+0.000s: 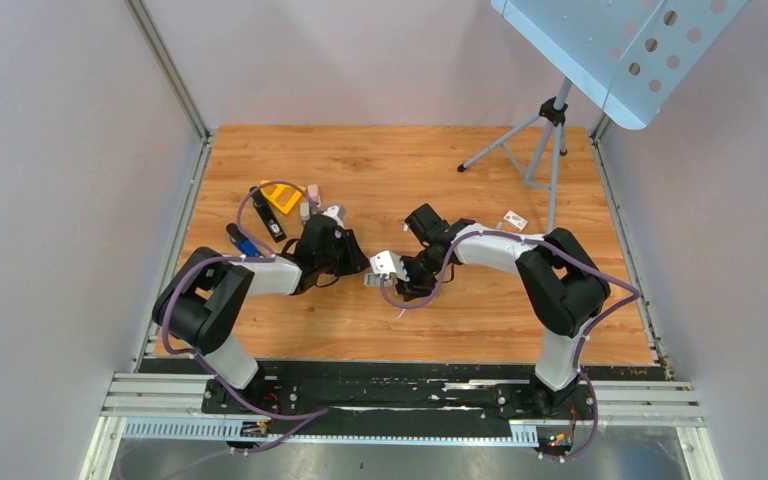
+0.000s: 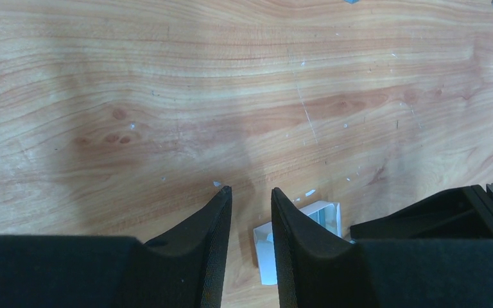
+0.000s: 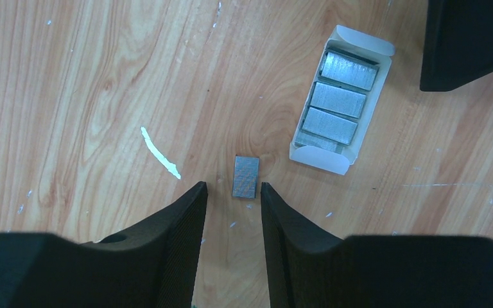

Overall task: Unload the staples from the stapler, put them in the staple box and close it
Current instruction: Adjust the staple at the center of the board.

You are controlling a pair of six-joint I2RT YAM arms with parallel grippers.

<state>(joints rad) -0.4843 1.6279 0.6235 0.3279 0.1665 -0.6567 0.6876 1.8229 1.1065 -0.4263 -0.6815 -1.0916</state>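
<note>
From above, both arms fold inward over the table (image 1: 390, 160), the left gripper (image 1: 362, 262) and right gripper (image 1: 407, 270) tip to tip across one white box (image 1: 387, 263), with small tools (image 1: 278, 205) at the left one's 10 o'clock too tiny to tell apart. The left wrist view has its fingers (image 2: 215, 237) a narrow gap apart and empty, the box at 5 o'clock. The right wrist view has its fingers (image 3: 186, 237) apart and empty, one loose block of staples (image 3: 246, 176) lying just past the tips at 12 o'clock, the open box at 2 o'clock showing four blocks
</note>
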